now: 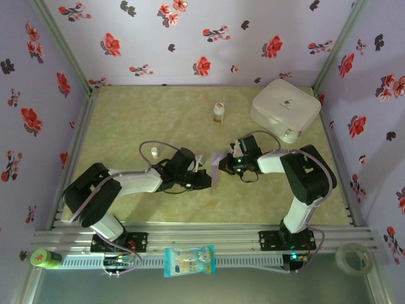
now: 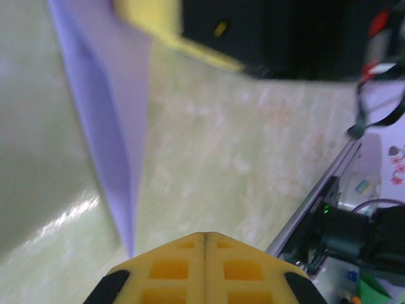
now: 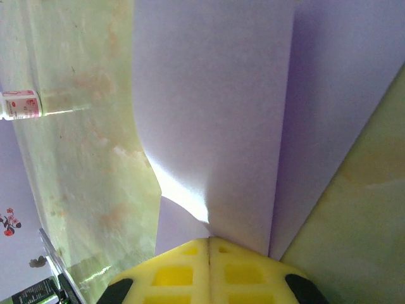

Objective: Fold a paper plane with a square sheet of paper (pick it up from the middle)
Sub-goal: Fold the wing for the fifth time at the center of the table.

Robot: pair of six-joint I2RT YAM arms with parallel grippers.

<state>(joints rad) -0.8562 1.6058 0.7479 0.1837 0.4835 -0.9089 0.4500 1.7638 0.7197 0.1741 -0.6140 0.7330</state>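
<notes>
The lavender sheet of paper (image 1: pixel 216 170) stands upright in mid-table between my two grippers, folded along a lengthwise crease. My right gripper (image 1: pixel 226 166) is shut on its edge; in the right wrist view the paper's folds (image 3: pixel 215 114) rise straight out of the closed yellow pads (image 3: pixel 209 239). My left gripper (image 1: pixel 207 180) is shut just left of the paper with nothing between its pads (image 2: pixel 205 235). In the left wrist view the paper (image 2: pixel 114 126) tapers to a point beside the left pad. I cannot tell whether it has the paper plane's shape.
A white rounded case (image 1: pixel 285 109) sits at the back right and a small bottle (image 1: pixel 218 113) at the back middle. A small white-capped bottle stands near the left arm. A snack packet (image 1: pixel 190 261), tape roll (image 1: pixel 353 256) and green bottle (image 1: pixel 44 258) line the front rail.
</notes>
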